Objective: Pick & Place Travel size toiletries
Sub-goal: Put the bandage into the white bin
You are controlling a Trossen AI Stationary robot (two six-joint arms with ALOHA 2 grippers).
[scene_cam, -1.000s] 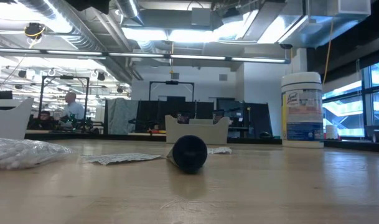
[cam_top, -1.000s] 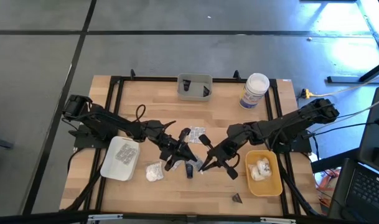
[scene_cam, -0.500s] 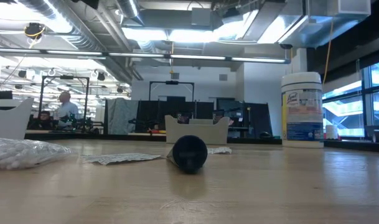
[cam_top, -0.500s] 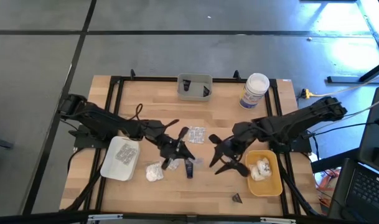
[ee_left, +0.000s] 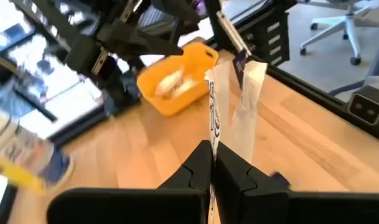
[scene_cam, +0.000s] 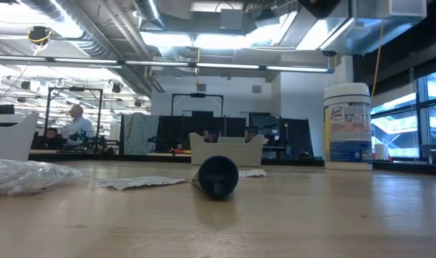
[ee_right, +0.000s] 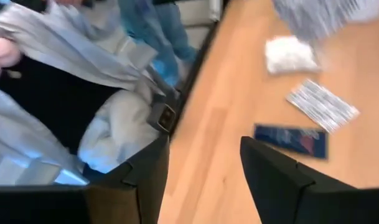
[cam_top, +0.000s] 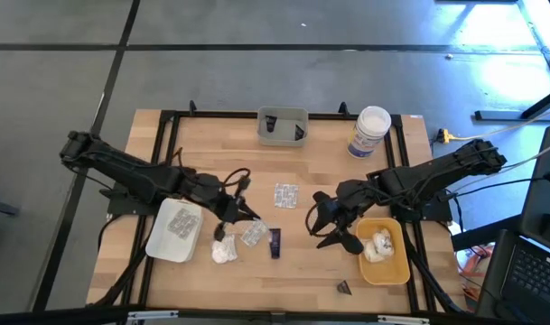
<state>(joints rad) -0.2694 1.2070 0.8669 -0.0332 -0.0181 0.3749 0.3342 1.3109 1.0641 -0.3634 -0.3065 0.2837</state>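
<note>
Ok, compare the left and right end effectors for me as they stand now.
The left end effector is shut on a silvery packet; the right end effector is open and holds nothing. The left one is near the white tray; the right one is beside the yellow tray. Both are dark, two-fingered and over the wooden table.

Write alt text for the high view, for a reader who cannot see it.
Seen from above, the left pincer grips a silvery packet beside the white tray, while the right pincer stands open and empty next to the yellow tray. Another packet and a dark tube lie between them.
</note>
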